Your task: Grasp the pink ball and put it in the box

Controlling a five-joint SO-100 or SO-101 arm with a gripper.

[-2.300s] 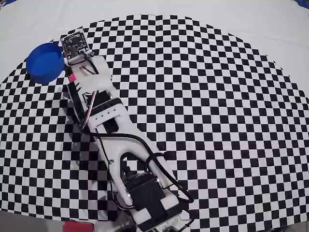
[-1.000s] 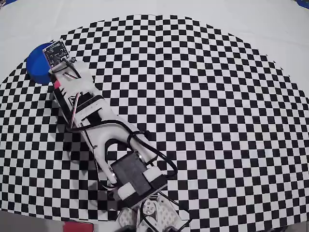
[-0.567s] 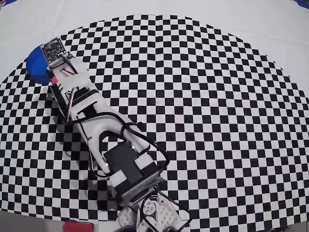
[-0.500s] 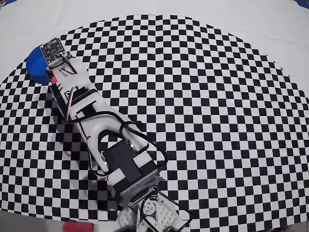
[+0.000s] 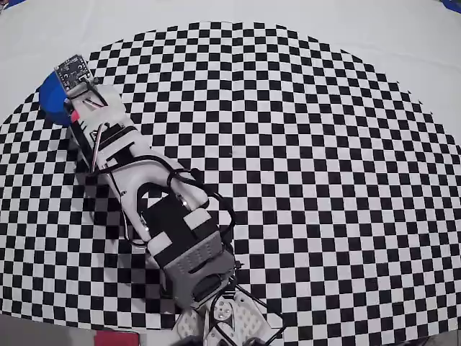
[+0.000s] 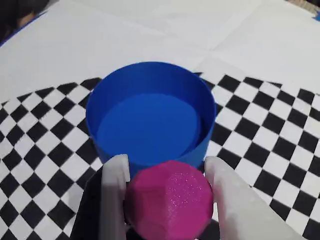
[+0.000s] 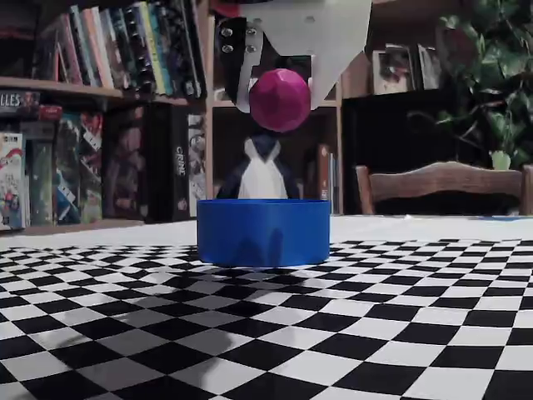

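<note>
Behind the checkered tabletop [image 7: 391,333] stands a dim bookshelf [image 7: 100,108] packed with books (spines mostly unreadable); right of it, a wooden chair [image 7: 441,185] and a leafy plant [image 7: 491,75].

ball [image 7: 280,100] between fingers [image 6: 116,190], above box [image 7: 263,232] on checkered mat [image 7: 400,333].

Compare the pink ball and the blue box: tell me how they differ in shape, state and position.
The pink ball is a faceted, glittery sphere; the blue box is a smooth, round, open-topped container. The ball is clamped in the gripper and held in the air, while the box stands on the checkered table. In the fixed view the ball hangs above the box, which is empty. Both are single-coloured and look like plastic.
</note>
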